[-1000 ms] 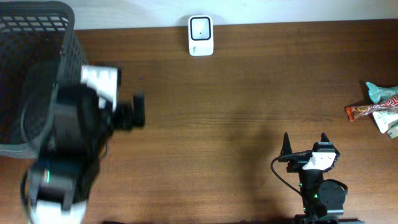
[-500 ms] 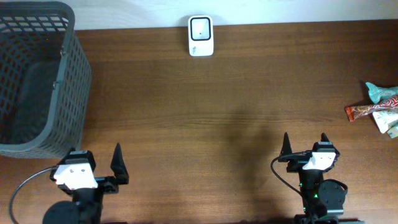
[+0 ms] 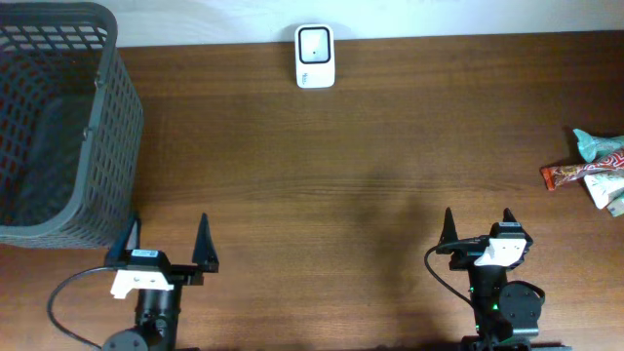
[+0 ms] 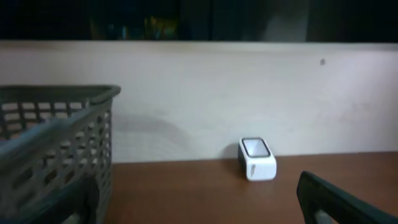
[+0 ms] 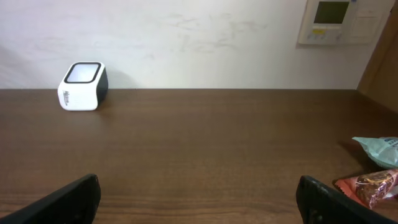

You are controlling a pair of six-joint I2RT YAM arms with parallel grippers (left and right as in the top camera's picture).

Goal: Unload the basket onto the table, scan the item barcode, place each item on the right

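Observation:
The white barcode scanner (image 3: 315,56) stands at the table's far edge, its dark window facing up; it also shows as the scanner (image 4: 257,159) and the scanner (image 5: 82,86). The items are snack packets at the right edge: a red-brown bar wrapper (image 3: 575,174) under a teal packet (image 3: 599,143), seen again as the wrapper (image 5: 372,185) and the teal packet (image 5: 379,149). My left gripper (image 3: 168,240) is open at the front left, holding nothing. My right gripper (image 3: 478,225) sits open at the front right, far from the packets.
A dark grey mesh basket (image 3: 107,146) fills the back left corner, close to the left arm; its wall (image 4: 56,146) takes up the left of the left wrist view. A pale wall runs behind the table. A white-and-green packet (image 3: 612,198) lies at the right edge.
The left arm has swung back from beside the basket to the front left of the table and is still moving slowly there, jaws open. The right arm has not moved.

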